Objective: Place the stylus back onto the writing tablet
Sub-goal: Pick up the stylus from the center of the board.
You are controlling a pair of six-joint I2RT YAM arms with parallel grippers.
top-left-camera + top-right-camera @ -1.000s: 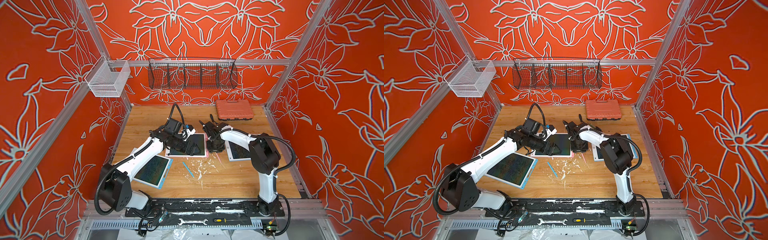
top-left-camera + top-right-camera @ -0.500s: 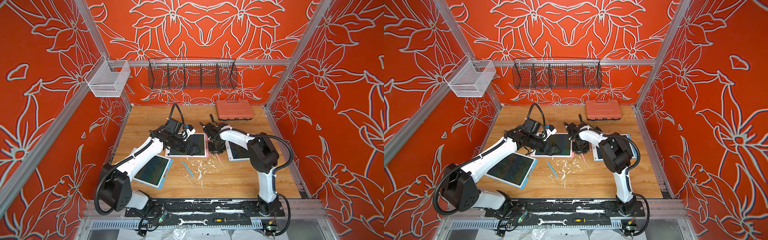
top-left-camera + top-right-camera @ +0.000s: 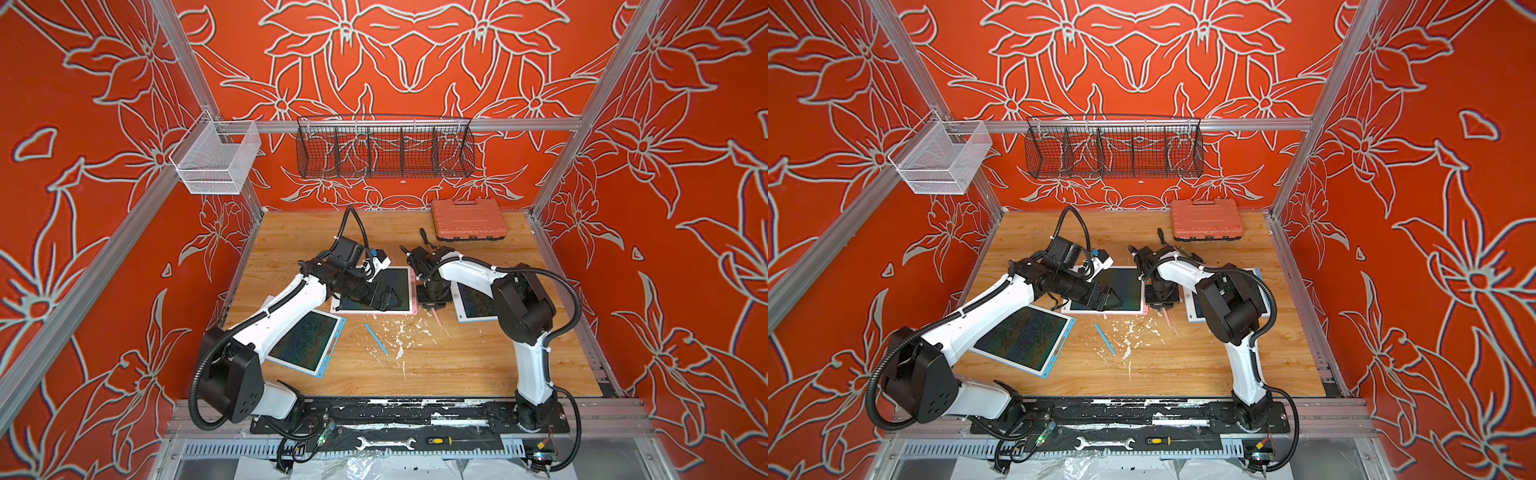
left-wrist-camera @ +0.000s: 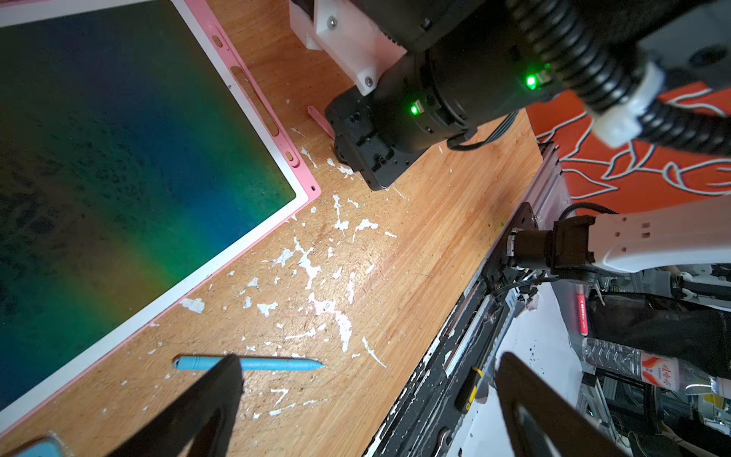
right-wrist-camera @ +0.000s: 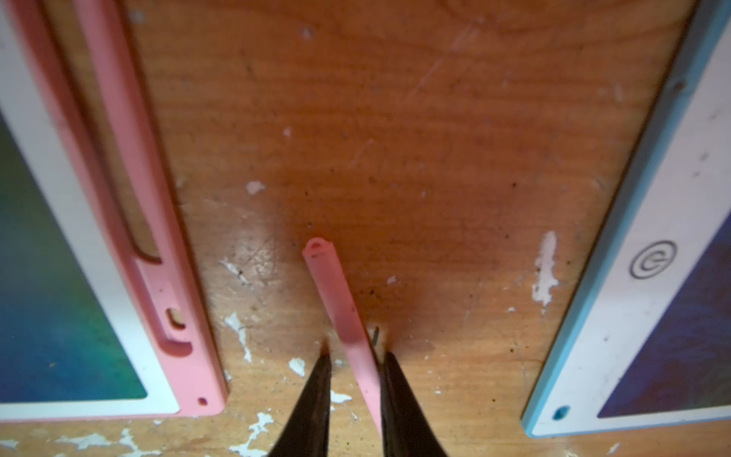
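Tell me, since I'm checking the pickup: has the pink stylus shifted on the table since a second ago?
No. In both top views the pink stylus lies at the same spot off the pink tablet's corner.

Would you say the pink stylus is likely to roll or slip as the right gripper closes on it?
The pink stylus looks thin, smooth and stiff, so it may skid or roll. It lies skewed between the right gripper fingers, so closing may twist it.

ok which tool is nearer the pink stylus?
Right. The right tool straddles the pink stylus on the table, fingers on both sides. The left tool hangs open over the pink-framed writing tablet, clear of it.
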